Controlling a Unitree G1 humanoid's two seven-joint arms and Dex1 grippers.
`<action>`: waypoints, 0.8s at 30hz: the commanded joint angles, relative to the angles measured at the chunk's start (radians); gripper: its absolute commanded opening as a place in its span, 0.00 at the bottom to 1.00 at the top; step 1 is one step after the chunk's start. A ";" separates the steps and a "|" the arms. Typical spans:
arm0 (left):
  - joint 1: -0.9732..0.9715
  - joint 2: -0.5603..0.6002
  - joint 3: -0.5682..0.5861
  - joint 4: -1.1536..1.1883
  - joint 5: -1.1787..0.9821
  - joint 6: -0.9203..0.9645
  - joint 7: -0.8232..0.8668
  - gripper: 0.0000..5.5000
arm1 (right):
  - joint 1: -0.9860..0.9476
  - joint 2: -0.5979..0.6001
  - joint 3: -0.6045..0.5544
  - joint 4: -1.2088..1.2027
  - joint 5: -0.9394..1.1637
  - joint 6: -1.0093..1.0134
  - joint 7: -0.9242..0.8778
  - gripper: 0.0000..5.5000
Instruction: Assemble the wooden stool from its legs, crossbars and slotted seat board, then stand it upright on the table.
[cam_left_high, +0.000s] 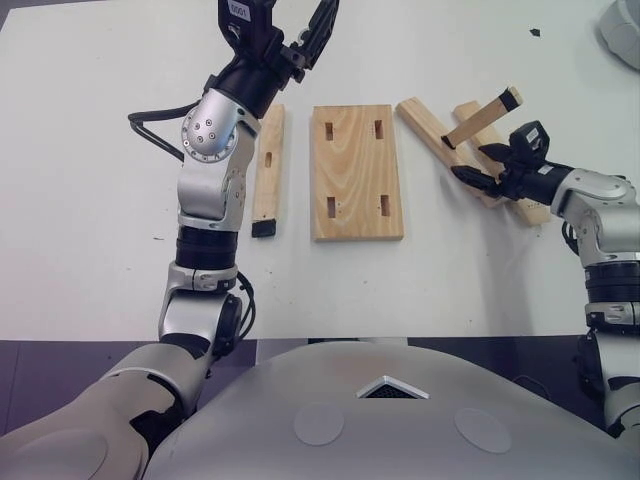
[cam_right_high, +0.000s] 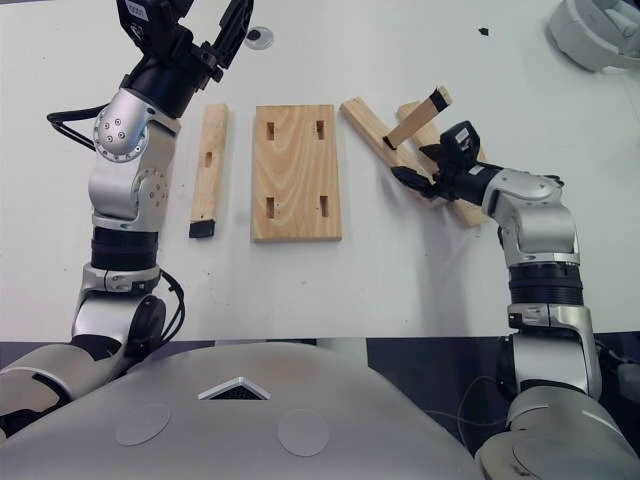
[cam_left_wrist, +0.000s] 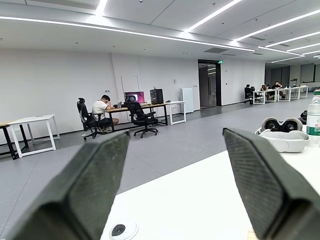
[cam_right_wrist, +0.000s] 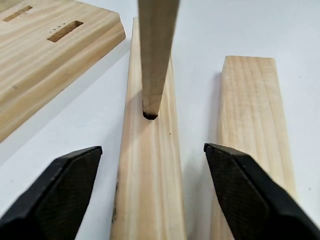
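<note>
White worktop (cam_left_high: 90, 180) with the stool parts laid out. At centre lies the seat board (cam_left_high: 356, 170), slots facing up, with a single leg (cam_left_high: 268, 160) just beside it on the left. Two more legs lie to its right. The inner leg (cam_right_wrist: 150, 175) carries a crossbar (cam_right_wrist: 157, 45) seated in its slot and tilted upward, and the outer leg (cam_right_wrist: 252, 115) lies alongside. The right gripper (cam_right_wrist: 150, 149), fingers spread, straddles the inner leg with a gap either side. The left gripper (cam_left_wrist: 176, 134), fingers spread, is held high over the far worktop.
</note>
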 joint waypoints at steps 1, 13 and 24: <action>-0.016 0.000 0.000 0.005 0.008 -0.003 -0.002 0.62 | 0.004 0.000 0.048 0.023 -0.059 0.000 0.005 0.70; -0.017 -0.002 -0.001 0.013 0.011 -0.004 -0.002 0.62 | 0.024 0.032 0.003 -0.032 -0.046 0.142 -0.096 0.49; -0.036 -0.066 0.043 -0.002 -0.117 0.239 0.039 0.62 | 0.033 0.128 -0.141 -0.161 -0.045 -0.174 -0.214 0.37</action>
